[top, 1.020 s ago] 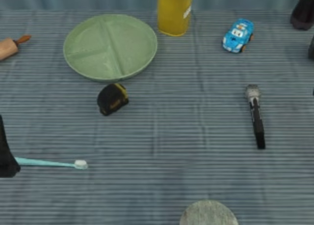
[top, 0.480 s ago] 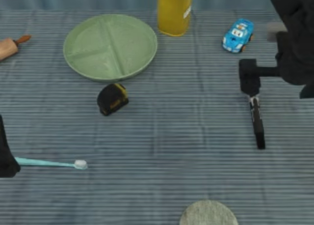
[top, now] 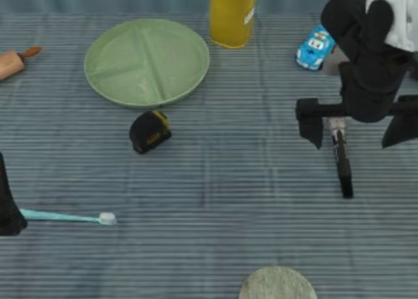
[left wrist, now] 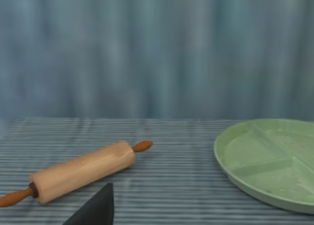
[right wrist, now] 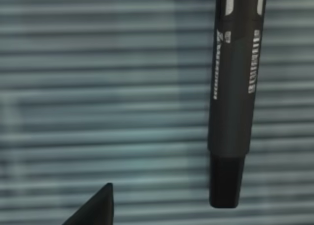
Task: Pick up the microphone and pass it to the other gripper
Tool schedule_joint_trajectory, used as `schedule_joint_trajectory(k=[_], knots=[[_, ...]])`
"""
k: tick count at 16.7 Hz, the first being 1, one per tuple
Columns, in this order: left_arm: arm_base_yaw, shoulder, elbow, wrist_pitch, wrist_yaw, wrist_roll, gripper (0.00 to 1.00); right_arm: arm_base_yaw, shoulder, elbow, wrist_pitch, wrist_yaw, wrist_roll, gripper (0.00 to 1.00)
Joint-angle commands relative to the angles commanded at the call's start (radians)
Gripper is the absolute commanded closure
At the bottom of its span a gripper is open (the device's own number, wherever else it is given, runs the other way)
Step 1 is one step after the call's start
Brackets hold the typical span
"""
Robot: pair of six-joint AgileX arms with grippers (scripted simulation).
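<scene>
The microphone (top: 342, 165) lies on the striped cloth at the right, its black handle pointing toward the front edge. Its grey head is mostly visible between my right gripper's fingers. My right gripper (top: 354, 126) hangs open above the head end, one finger on each side of the microphone and well apart from it. In the right wrist view the black handle (right wrist: 235, 87) runs past one fingertip (right wrist: 100, 205) without touching it. My left gripper (top: 8, 204) is parked at the table's left edge, open, with one fingertip (left wrist: 95, 210) showing in the left wrist view.
A green divided plate (top: 104, 44) sits at the back left, with a yellow bottle (top: 231, 15) to the right of it. A blue toy car (top: 313, 47) is beside my right arm. A tape measure (top: 149, 131), rolling pin (top: 13, 62), teal toothbrush (top: 65, 217) and grey round pad (top: 277, 284) lie about.
My right arm has come in from the back right and now hangs over the microphone's head end, fingers spread either side. The microphone and the left arm have not moved.
</scene>
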Motion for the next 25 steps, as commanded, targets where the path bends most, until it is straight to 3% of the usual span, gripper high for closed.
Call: schedule_joint_trajectory(k=[5, 12, 17, 25], knots=[[0.0, 0.0, 0.0, 0.0, 0.0, 0.0, 0.0, -0.006, 0.019, -0.025, 0.041, 0.0, -0.005, 0.0], [0.0, 0.0, 0.0, 0.0, 0.0, 0.0, 0.0, -0.018, 0.156, -0.157, 0.319, 0.0, -0.016, 0.0], [0.0, 0.0, 0.0, 0.0, 0.0, 0.0, 0.0, -0.019, 0.168, -0.168, 0.338, 0.0, -0.017, 0.0], [0.0, 0.0, 0.0, 0.0, 0.0, 0.0, 0.0, -0.019, 0.168, -0.168, 0.338, 0.0, -0.017, 0.6]])
